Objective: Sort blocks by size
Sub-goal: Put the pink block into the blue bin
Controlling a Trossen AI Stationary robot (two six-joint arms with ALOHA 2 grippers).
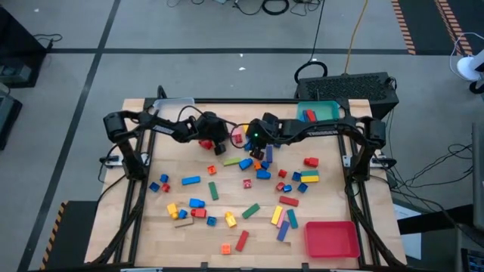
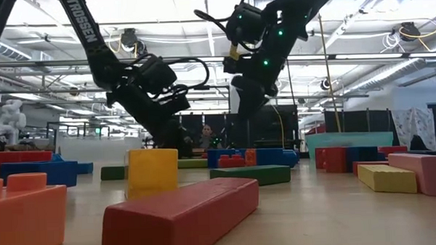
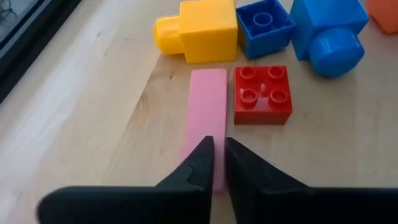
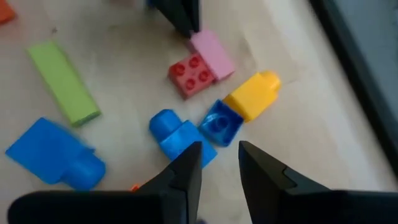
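Blocks (image 1: 190, 180) lie scattered over the middle of the wooden desk (image 1: 333, 189), with one small cluster between the two arms. Directions here are read on the overhead view, with 12 o'clock at the desk's far edge.

Nearest the left gripper (image 3: 219, 149) is the pink bar (image 3: 207, 109). The gripper's tips hang over the bar's near end, and its jaws are almost together, leaving only a thin slit with nothing visible between them. The bar lies flat, and its long axis runs straight on from the gripper toward about 3 o'clock. The slit is narrower than the bar, so I judge the jaws would have to spread before they could take it across its width. The left arm is clearly the nearer one to it.

Touching or just beside the bar's long side is a red square (image 3: 263, 94) with four studs up. Past the bar's far end are a yellow block (image 3: 208, 30) on its side and a blue cube (image 3: 264, 25) with its hollow underside up. All are glossy hard plastic with crisp edges.

Farther on, the right gripper (image 4: 219, 155) hovers above this cluster from its 3 o'clock side. Its jaws are narrowly apart and hold nothing.

Farthest out, a clear tray (image 1: 175, 106) sits at 11 o'clock, a teal tray (image 1: 329, 112) at 1 o'clock and a red tray (image 1: 331, 240) at 5 o'clock.
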